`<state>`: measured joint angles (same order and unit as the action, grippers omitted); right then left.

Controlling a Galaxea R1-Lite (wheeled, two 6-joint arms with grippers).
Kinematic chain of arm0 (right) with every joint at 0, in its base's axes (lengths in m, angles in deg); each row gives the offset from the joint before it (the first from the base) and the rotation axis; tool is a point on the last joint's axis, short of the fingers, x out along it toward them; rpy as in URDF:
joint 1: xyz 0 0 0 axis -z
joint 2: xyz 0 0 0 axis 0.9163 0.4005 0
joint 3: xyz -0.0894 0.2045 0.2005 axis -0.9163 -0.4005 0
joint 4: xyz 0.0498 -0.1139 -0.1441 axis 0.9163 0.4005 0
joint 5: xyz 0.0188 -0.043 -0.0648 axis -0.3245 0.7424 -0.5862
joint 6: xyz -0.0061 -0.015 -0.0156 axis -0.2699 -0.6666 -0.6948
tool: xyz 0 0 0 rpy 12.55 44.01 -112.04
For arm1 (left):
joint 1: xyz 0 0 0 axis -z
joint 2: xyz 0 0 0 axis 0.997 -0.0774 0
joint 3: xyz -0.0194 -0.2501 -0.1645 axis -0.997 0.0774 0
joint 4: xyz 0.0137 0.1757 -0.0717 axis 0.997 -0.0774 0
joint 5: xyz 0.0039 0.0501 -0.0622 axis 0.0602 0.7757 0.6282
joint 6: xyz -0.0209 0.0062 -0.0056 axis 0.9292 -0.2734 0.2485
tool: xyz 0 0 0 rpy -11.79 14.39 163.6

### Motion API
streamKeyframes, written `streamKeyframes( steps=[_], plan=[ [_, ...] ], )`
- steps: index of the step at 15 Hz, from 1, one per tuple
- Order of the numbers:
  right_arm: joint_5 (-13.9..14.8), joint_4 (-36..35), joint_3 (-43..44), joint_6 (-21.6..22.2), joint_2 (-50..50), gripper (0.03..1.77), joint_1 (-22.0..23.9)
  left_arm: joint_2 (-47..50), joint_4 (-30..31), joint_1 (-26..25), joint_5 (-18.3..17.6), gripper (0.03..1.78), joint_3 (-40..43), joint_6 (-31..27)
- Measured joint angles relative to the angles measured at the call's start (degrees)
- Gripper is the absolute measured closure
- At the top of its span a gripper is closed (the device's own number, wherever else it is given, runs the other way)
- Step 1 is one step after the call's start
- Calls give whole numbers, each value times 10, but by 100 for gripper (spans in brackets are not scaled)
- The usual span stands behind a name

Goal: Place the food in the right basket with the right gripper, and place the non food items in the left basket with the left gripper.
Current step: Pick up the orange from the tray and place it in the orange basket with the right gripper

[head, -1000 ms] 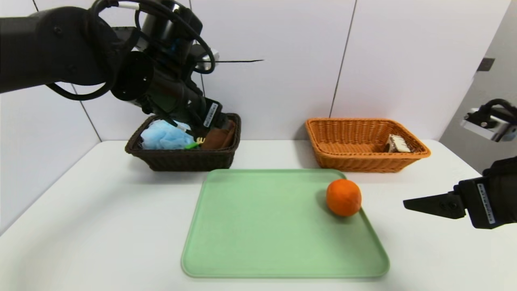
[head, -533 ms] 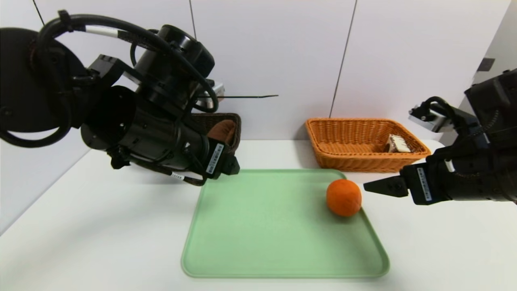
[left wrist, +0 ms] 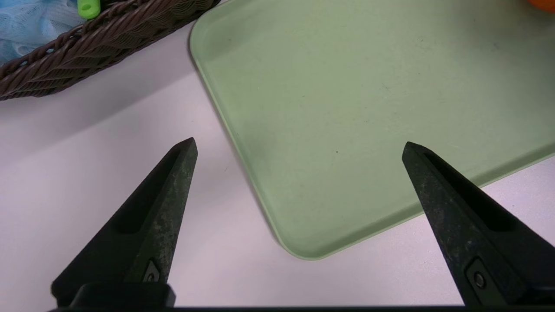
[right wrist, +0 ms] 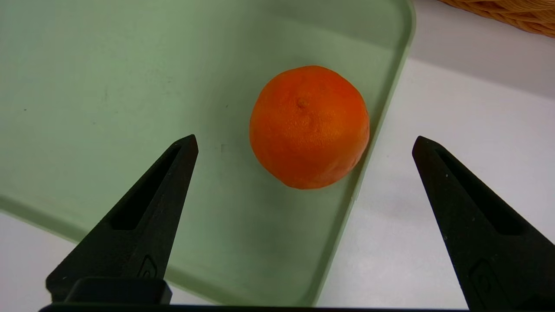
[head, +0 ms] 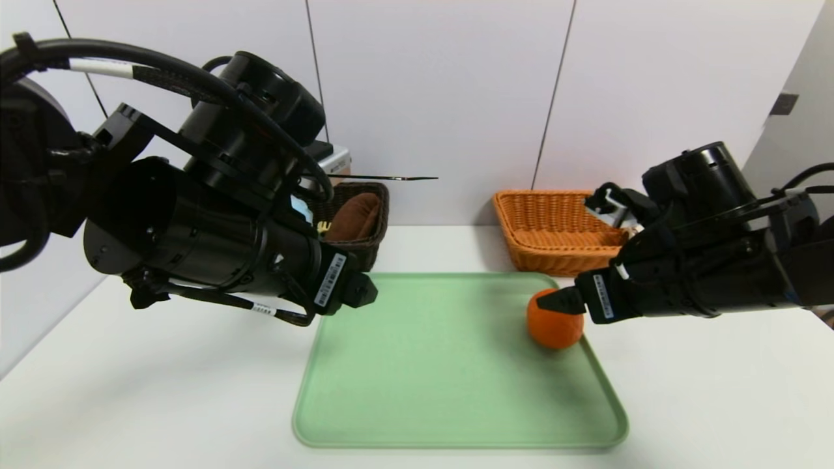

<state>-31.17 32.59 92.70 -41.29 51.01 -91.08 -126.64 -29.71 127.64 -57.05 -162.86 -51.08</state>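
The round orange fruit sits on the green tray's right side, close to its rim. My right gripper hovers just above it, open, the fruit a little ahead of its fingertips and untouched. My left gripper is open and empty above the tray's left near corner. In the dark brown basket lie the brown towel, the light-blue puff and the fork's green handle. The orange-tan basket stands at the back right. My right arm hides the cake wedge.
A green tray lies mid-table on the white tabletop. My bulky left arm covers most of the dark basket. A white panelled wall stands right behind both baskets.
My left arm drew back out of the dark basket toward me and lower, leaving the fork inside. My right arm swung in from the right edge to above the orange.
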Motion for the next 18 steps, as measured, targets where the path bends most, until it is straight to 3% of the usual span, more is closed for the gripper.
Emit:
streamKeyframes(
  steps=[10, 13, 18],
  plan=[
    [0, -31, 7, -7, 97, 9, -4, 1, 1, 0, 0, 12, 0, -1],
    [0, -38, 7, -7, 106, 56, -4, 2, 0, 0, 0, 12, 0, -1],
    [6, -42, 8, -7, 100, 64, -4, 1, 1, 0, 0, 12, 0, -1]
  ],
)
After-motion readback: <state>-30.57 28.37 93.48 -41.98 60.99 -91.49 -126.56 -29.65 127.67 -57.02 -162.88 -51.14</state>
